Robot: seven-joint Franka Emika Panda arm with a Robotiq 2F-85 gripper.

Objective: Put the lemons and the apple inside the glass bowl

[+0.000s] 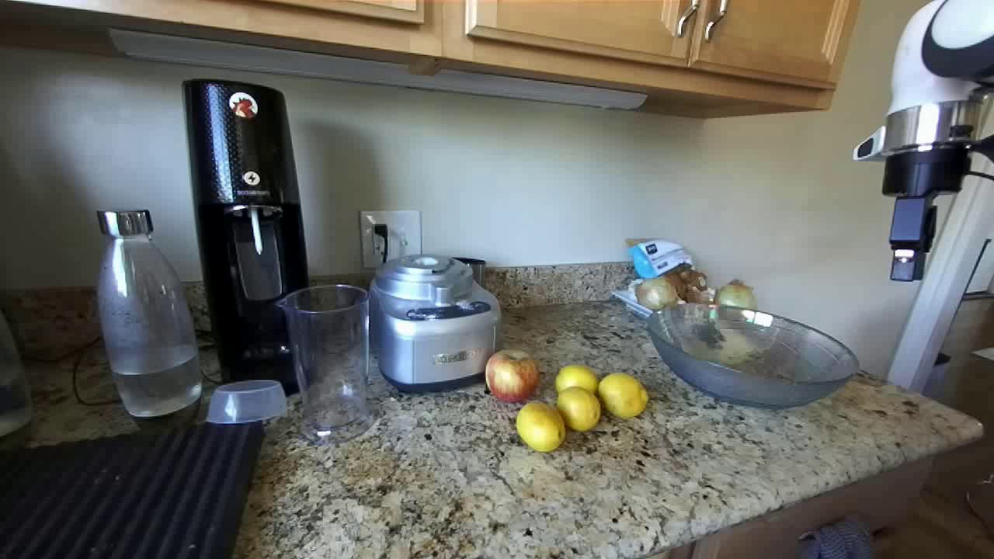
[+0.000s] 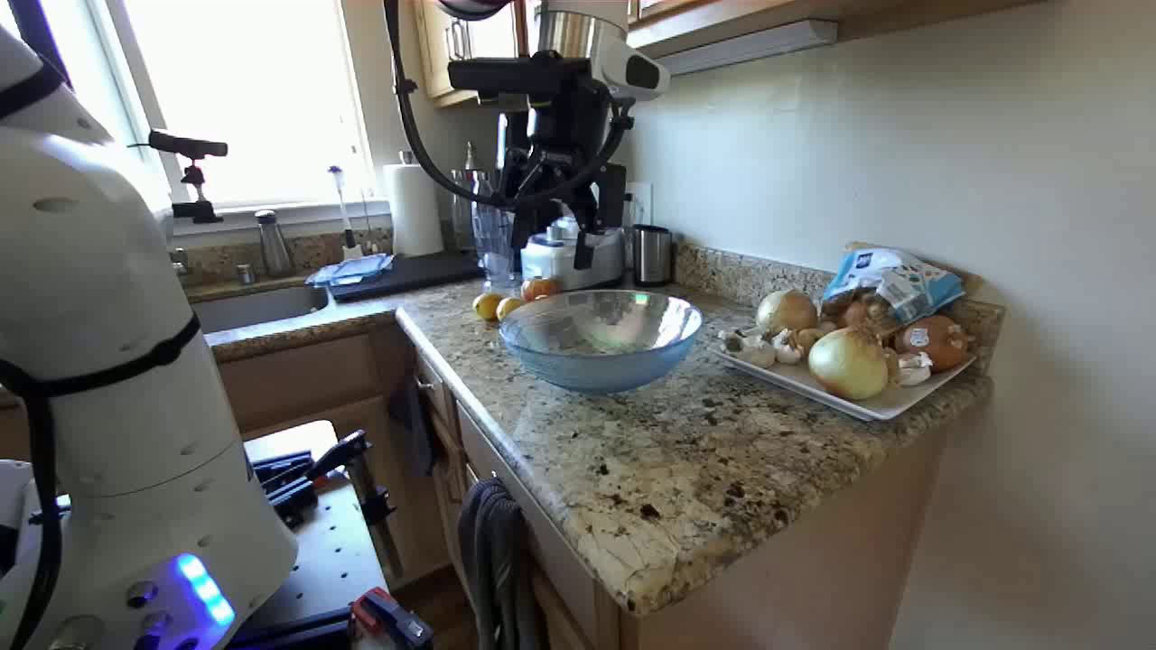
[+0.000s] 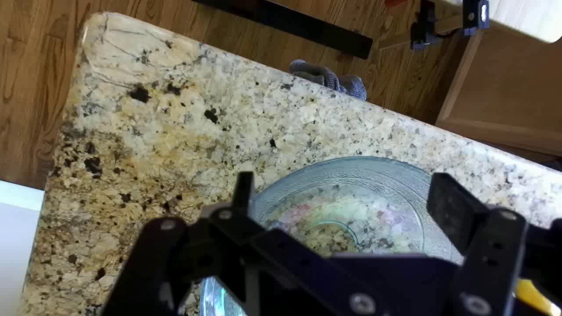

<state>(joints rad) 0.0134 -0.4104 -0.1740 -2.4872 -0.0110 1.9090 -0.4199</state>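
the pincer [image 3: 342, 193] hangs high up with its fingers spread wide, the glass bowl [image 1: 749, 392] showing below, between them. off to one side of the bowl, four lemons [image 1: 578, 409] huddle on the counter [image 1: 435, 485], the apple [image 1: 512, 376] just beside them.

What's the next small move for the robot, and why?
I'd probably move the open black hand toward the small round yellow lemons: it holds nothing, and all four, plus the round red apple, lie on the speckled granite counter outside the wide clear glass bowl.
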